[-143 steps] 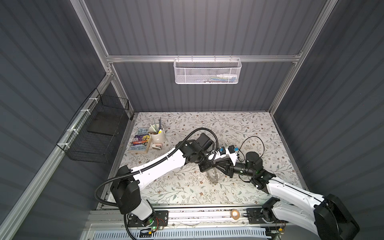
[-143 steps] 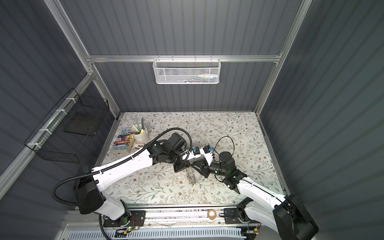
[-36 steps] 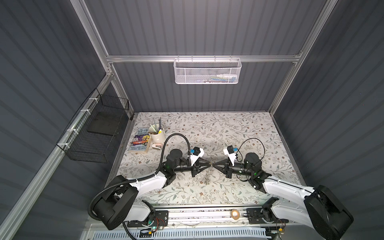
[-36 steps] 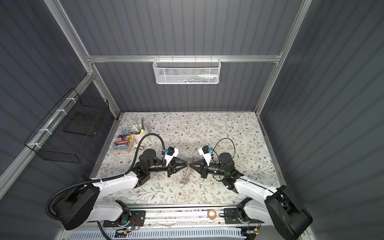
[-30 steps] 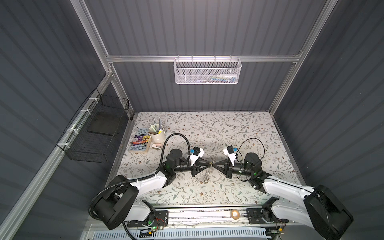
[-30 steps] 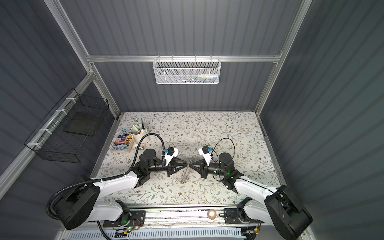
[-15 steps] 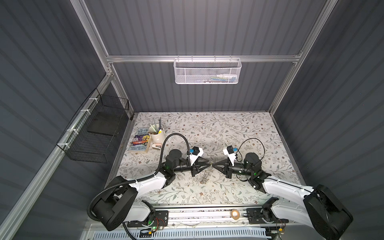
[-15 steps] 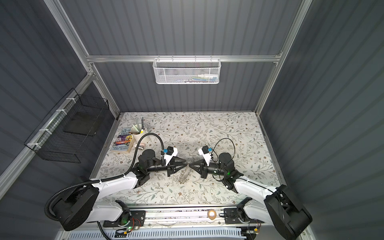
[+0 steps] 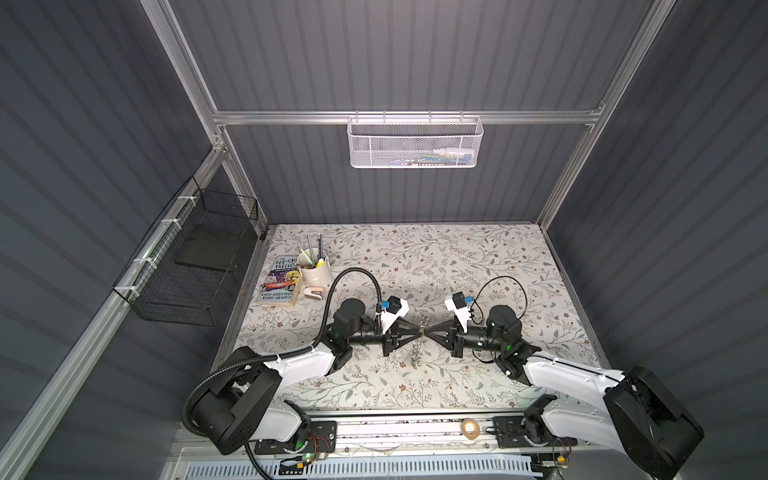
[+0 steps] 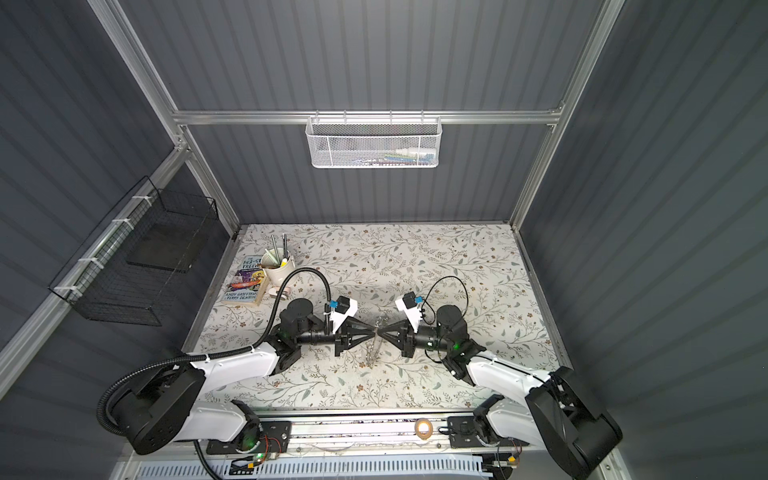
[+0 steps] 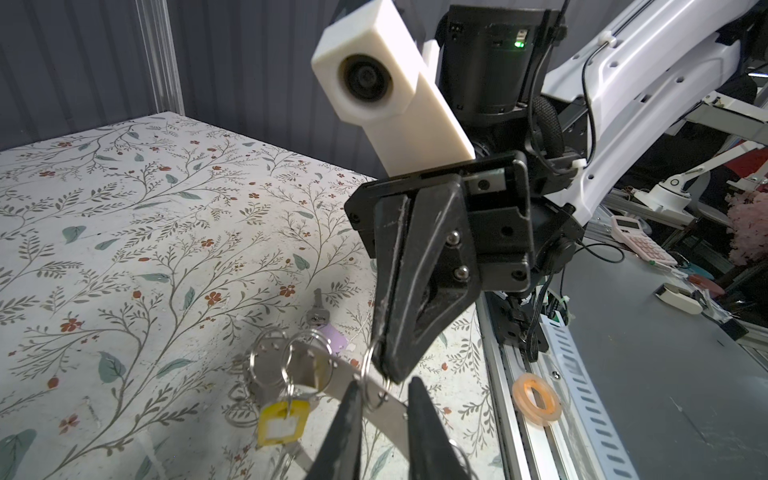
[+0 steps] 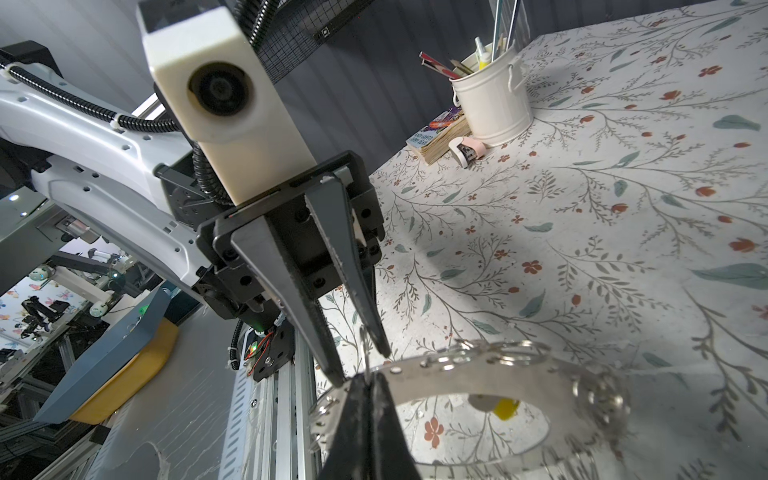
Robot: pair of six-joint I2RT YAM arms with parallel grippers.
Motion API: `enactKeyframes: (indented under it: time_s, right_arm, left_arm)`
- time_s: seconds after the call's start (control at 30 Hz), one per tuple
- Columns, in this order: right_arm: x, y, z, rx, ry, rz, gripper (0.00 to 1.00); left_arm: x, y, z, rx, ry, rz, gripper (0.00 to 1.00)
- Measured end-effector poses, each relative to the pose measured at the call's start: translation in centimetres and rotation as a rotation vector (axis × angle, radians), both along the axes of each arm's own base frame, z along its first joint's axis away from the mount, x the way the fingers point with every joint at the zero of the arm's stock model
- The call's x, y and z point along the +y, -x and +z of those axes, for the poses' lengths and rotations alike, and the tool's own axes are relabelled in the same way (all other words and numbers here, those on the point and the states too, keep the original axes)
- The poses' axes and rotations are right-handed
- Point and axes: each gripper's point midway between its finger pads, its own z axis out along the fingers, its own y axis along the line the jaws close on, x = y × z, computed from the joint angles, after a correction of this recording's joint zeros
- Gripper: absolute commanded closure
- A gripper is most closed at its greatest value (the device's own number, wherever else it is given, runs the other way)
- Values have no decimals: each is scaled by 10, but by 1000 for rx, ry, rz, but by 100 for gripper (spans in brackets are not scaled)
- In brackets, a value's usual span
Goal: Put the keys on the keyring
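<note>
Midway across the counter (image 11: 124, 249), toward the near edge, the right gripper (image 12: 368, 384) clamps its jaws on the flat rim of the keyring (image 12: 478, 370), apparently to steady it on edge. Meanwhile the left gripper (image 12: 360, 361), jaws a narrow gap apart, straddles one wire loop (image 12: 364, 340), likely to work it open. The keyring is a broad grey metal band with a wide hole and loops around it; the yellow-tagged key (image 11: 282, 422) dangles from one, and the lilac-tagged key (image 11: 332, 338) shows just beyond, attached or not I cannot tell.
</note>
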Motion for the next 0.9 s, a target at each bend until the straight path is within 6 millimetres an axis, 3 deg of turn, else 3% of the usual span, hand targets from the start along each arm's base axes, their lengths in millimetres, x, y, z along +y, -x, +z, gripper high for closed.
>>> enactKeyframes:
  time_s: [0.47,0.6,0.7,0.9]
  right_arm:
    - [1,1,-2,10,2,10,100]
    - [1,1,-3,11,4,8,100]
    - [0,0,-2,7,5,3,88]
    - [-9,-5,13,-40,-23,-55,79]
  left_arm:
    - [-2,0,2,12,26,-19,100]
    - [-2,0,1,20,18,-18,100]
    - [-2,-1,2,24,4,-15,100]
    - [-5,-8,10,5,-85,-6,100]
